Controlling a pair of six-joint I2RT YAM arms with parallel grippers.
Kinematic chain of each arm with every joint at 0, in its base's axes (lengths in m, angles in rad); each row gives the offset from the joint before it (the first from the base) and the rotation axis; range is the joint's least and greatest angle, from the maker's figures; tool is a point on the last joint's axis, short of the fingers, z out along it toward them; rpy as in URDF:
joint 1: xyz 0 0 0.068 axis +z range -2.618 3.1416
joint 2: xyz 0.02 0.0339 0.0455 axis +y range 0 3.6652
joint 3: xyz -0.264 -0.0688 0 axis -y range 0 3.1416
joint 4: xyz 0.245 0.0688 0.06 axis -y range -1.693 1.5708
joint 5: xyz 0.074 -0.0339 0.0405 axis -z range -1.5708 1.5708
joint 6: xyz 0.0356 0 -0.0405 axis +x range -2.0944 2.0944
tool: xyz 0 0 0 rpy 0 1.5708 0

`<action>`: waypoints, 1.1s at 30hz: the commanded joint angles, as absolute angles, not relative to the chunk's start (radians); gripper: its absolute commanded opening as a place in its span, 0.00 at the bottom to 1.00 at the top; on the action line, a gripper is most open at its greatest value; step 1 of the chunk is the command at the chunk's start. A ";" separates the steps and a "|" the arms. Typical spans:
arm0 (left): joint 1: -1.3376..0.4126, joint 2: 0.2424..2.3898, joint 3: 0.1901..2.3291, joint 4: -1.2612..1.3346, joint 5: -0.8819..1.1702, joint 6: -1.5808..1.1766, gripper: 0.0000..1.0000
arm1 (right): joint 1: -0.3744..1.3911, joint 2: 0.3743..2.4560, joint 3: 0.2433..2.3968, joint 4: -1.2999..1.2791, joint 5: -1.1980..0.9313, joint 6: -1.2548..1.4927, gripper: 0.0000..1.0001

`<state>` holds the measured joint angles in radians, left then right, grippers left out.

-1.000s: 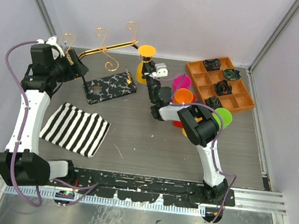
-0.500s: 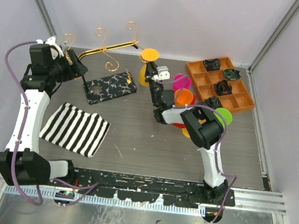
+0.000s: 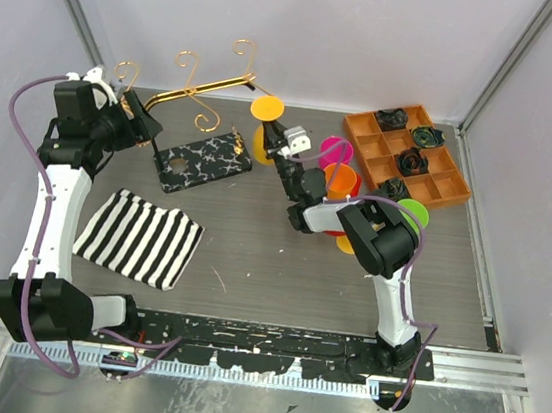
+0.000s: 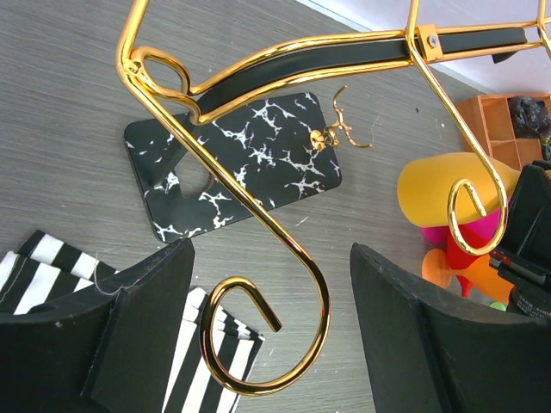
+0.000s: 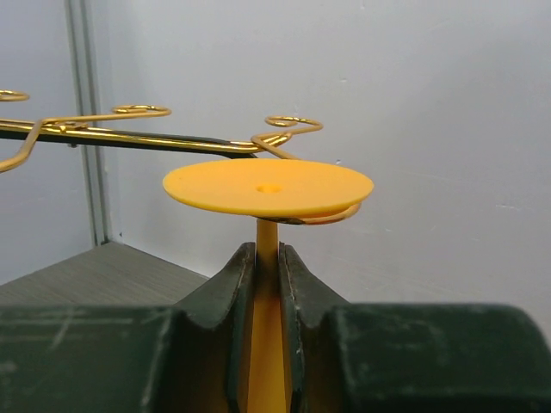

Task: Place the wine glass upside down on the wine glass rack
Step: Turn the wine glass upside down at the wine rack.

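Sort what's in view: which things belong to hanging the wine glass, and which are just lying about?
In the job: wine glass, right claw gripping its stem, wine glass rack.
Lying about: striped cloth, orange tray, pink glass, green glass.

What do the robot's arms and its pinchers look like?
The left arm and right arm are made of white tube-shaped links joined by chunky black joints. A thin purple cable loops along each arm. The left gripper and right gripper each have two flat black fingers.
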<state>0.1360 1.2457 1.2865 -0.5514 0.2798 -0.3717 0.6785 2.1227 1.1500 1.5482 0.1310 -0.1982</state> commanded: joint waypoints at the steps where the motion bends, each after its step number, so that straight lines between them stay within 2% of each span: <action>1: 0.142 1.244 1.268 -0.514 0.305 -0.379 0.80 | 0.679 2.076 1.147 1.697 0.068 -0.193 0.21; 6: 0.146 1.242 1.264 -0.512 0.307 -0.379 0.80 | 0.679 2.066 1.126 1.697 0.083 -0.197 0.39; 12: 0.151 1.239 1.261 -0.511 0.309 -0.380 0.80 | 0.680 2.029 1.077 1.695 0.098 -0.193 0.50; 24: 0.162 1.228 1.254 -0.505 0.308 -0.382 0.81 | 0.720 1.909 0.953 1.628 0.140 -0.187 0.61; 33: 0.163 1.210 1.246 -0.505 0.291 -0.376 0.82 | 0.792 1.827 0.798 1.635 0.198 -0.183 0.62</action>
<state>0.1558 1.2404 1.2564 -0.5362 0.2901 -0.3756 0.7597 1.9095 0.8486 1.5455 0.1593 -0.1814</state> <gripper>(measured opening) 0.815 0.618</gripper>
